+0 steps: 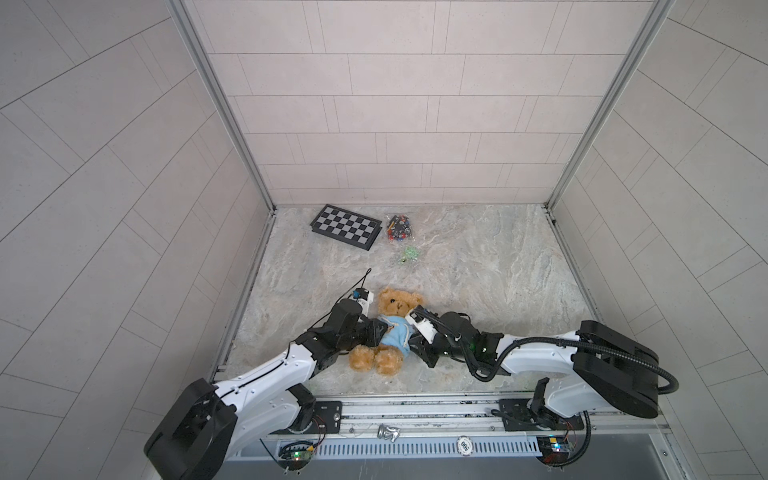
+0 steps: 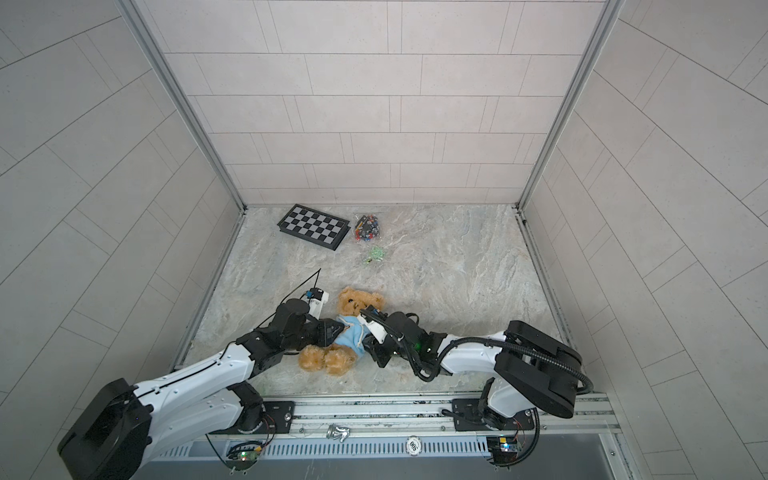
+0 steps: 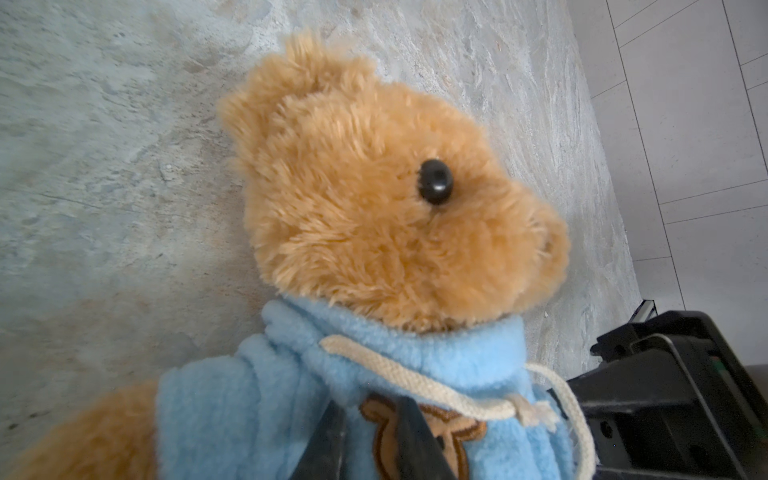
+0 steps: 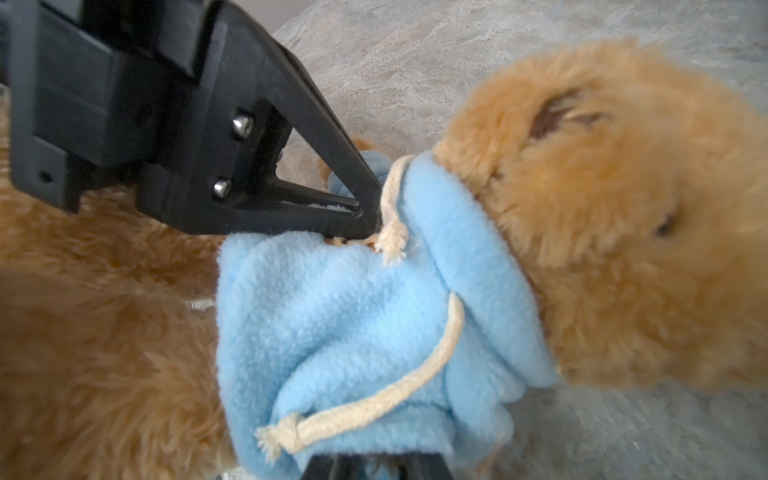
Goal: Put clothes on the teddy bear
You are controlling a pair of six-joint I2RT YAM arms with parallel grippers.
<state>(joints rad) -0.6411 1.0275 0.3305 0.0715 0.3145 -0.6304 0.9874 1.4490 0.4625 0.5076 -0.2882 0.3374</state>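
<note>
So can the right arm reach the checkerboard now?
Probably not easily. Its hand is down at the hoodie on the bear, and the checkerboard lies at the far back left of the table, a long stretch away.

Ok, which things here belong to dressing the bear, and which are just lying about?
Job: golden-brown fluffy plush teddy bear; light blue fleece hoodie.
Lying about: black-and-white chessboard; clear bag of small coloured pieces; small green clump.

Soft even light, faint shadows, top views bowed at edges, the teddy bear (image 4: 602, 199) blurred close-up.
</note>
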